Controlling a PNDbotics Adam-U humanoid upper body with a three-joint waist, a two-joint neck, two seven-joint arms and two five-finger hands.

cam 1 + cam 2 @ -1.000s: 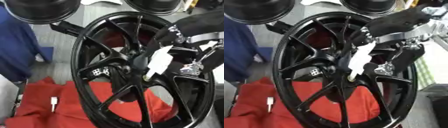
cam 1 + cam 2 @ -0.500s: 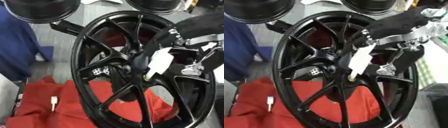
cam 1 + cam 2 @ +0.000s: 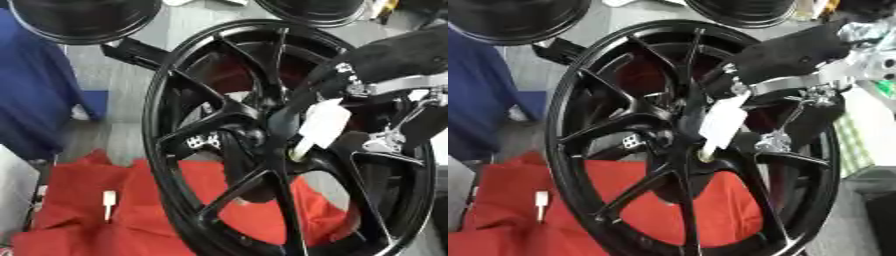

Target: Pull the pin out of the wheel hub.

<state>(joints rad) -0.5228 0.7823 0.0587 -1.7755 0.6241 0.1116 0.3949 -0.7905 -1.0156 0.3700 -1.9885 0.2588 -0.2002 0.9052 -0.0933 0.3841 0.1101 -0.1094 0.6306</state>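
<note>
Black multi-spoke wheel hub [image 3: 219, 150] lying face-up, pale pin [image 3: 300, 148] at its centre.

The right hand [image 3: 798, 55] has edged down and rightward (slightly) from the hub [image 3: 682, 160].

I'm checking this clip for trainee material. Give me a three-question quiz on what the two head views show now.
1. True or false: the right hand reaches in at the centre of the black wheel.
2. What lies on the red cloth, left of the wheel? A) a small white pin-like piece B) a spanner C) a glove
3. What colour is the part of the hand nearest the hub?

Key: 1 true; 2 A; 3 black.
</note>
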